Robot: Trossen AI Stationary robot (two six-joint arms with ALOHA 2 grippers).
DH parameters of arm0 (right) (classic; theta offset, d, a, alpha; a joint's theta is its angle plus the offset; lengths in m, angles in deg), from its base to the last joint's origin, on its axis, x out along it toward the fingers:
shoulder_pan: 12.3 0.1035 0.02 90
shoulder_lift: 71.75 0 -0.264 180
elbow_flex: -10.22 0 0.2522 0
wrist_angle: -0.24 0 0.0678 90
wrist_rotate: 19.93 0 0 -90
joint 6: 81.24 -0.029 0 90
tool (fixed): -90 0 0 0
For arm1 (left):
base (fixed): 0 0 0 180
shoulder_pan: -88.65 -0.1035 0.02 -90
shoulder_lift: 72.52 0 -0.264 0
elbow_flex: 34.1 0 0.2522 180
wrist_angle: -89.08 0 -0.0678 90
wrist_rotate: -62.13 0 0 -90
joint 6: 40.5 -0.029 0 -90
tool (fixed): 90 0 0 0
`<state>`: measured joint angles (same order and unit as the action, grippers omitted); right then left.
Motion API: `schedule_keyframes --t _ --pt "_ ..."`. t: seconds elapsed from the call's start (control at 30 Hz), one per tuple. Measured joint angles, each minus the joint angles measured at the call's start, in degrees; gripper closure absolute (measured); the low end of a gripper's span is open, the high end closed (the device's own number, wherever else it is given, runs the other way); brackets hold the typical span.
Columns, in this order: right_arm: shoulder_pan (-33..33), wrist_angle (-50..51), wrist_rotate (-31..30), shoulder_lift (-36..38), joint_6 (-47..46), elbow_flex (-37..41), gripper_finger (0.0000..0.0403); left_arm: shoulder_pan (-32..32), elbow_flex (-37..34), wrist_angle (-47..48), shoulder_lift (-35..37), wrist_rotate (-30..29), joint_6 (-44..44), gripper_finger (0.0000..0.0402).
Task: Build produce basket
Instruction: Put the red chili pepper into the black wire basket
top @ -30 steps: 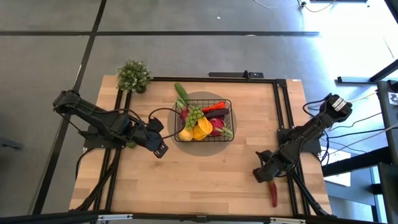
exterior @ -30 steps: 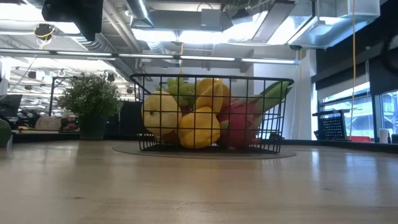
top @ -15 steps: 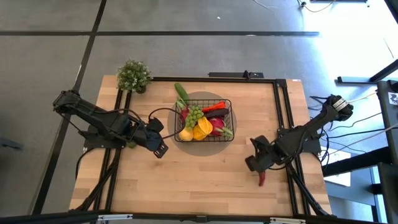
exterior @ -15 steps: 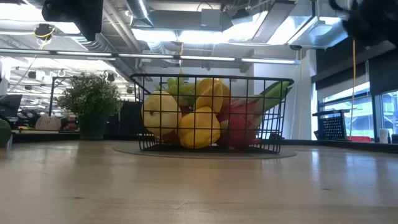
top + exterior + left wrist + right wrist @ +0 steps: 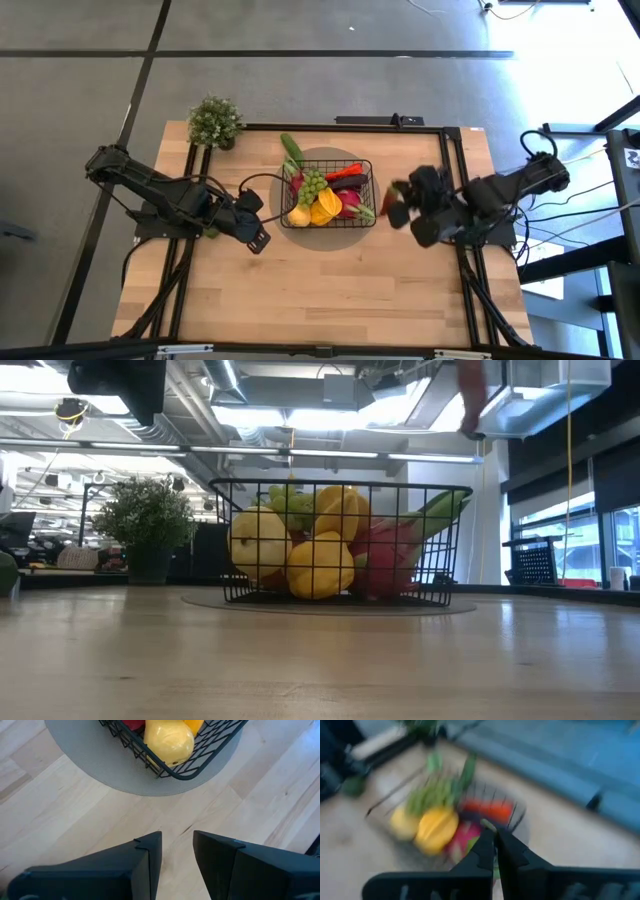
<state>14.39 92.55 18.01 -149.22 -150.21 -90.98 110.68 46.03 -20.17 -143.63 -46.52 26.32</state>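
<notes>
From above, the black wire basket [image 5: 328, 193] sits on a round grey mat [image 5: 330, 160] near the far middle of the wooden table [image 5: 330, 280], filled with produce: a green cucumber [image 5: 291, 150] poking over the far-left rim, green grapes [image 5: 313, 185], a lemon [image 5: 297, 215], a yellow pepper [image 5: 322, 209], a pink dragon fruit [image 5: 351, 203] and a dark eggplant [image 5: 348, 184]. The left gripper [image 5: 258, 238] hangs still above the table, just beside the basket's left near corner, jaws parted and empty. The right gripper [image 5: 398, 203], blurred, hangs just right of the basket, jaws pressed on something red that cannot be made out clearly. A potted plant [image 5: 215, 122] stands at the far left corner.

At table height, the basket [image 5: 340, 545] shows lemon [image 5: 258, 540], pepper [image 5: 320, 565] and dragon fruit [image 5: 388, 555] behind the mesh, with the plant [image 5: 148, 525] on the left. A reddish blur [image 5: 470, 395] hangs high to the right.

The left wrist camera looks past two separated dark fingers [image 5: 150, 855] at bare wood, with the lemon [image 5: 169, 742] in the basket's corner [image 5: 150, 762] ahead.

The right wrist camera, blurred, shows its fingers [image 5: 485, 851] closed together above the filled basket [image 5: 515, 812].
</notes>
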Motion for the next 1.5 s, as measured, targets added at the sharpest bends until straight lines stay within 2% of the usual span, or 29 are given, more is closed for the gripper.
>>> schedule_keyframes --t 0.1,0.17,0.33,0.5,0.73,1.0,1.1,1.33,1.5 --pt "-2.65 -2.80 -8.06 0.00 6.93 0.55 0.0403 -0.01 0.00 0.01 0.00 -0.54 0.00 0.0302" --pt "-4.51 -5.64 -11.18 0.00 10.23 2.12 0.0403 -0.01 0.00 0.00 0.00 -0.79 -0.06 0.0302" --pt "-8.69 -17.78 -12.13 -0.04 19.84 8.88 0.0403 -0.01 0.00 -0.01 0.00 -1.39 -0.70 0.0302" --pt "-11.74 -31.79 -8.89 -0.11 30.71 16.41 0.0403 0.00 0.00 -0.01 0.00 -1.43 -0.57 0.0302" --pt "-14.79 -44.50 -1.63 -0.07 37.07 24.57 0.0403 0.00 0.00 -0.01 0.00 -1.43 -0.52 0.0302" --pt "-16.90 -49.50 -0.10 0.02 39.49 31.39 0.0403 -0.01 0.00 -0.02 0.00 -1.43 -0.50 0.0302" --pt "-17.11 -49.91 1.20 0.00 39.88 31.61 0.0403 -0.01 0.00 -0.04 0.00 -1.43 -0.50 0.0302" --pt "-17.96 -53.42 1.44 -0.02 48.44 29.51 0.0403 -0.01 0.00 -0.01 0.00 -1.43 -0.48 0.0302" --pt "-18.76 -52.51 3.72 -0.69 48.52 31.04 0.0403 -0.01 0.00 -0.04 0.00 -1.42 -0.46 0.0302"
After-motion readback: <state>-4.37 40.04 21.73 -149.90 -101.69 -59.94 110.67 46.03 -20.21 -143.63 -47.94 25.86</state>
